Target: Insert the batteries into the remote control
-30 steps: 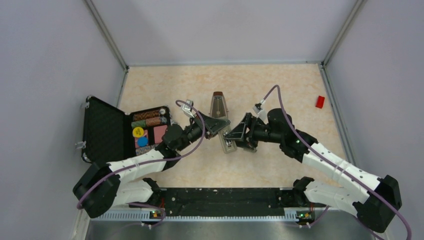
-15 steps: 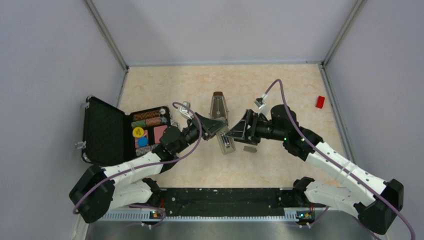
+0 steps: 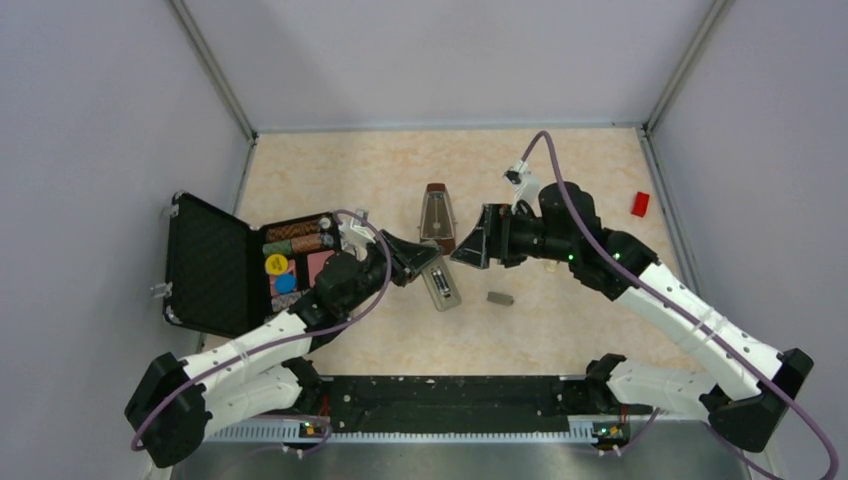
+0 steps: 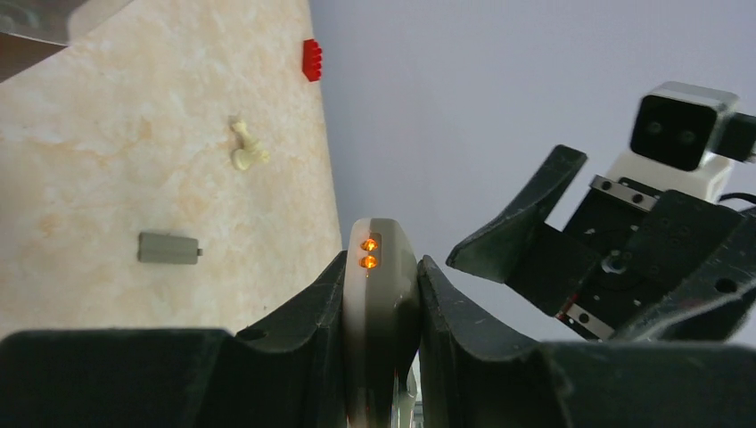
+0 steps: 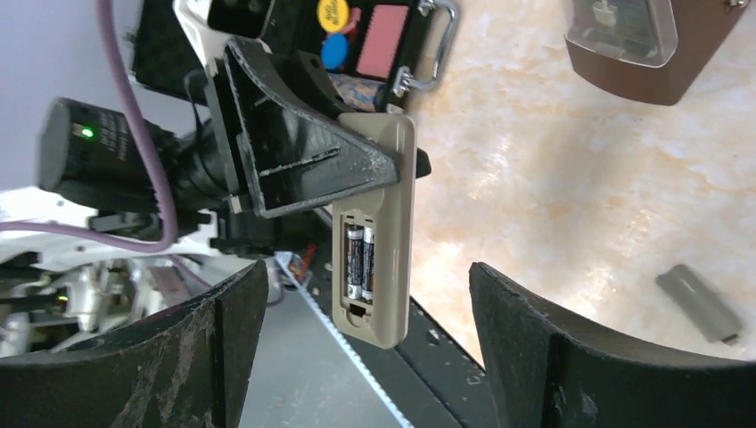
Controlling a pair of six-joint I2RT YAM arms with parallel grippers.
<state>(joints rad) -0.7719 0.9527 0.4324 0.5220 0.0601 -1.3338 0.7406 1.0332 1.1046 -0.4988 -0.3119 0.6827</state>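
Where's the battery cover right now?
In the top view the grey cover lies on the table, just right of the remote control held in the left gripper, nearer the bases than the open right gripper.

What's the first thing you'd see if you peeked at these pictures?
In the middle, the left claw grips a beige remote control whose open back shows two black batteries tucked side by side. The right claw gapes open beside it, holding nothing. The grey cover lies on the table nearby.
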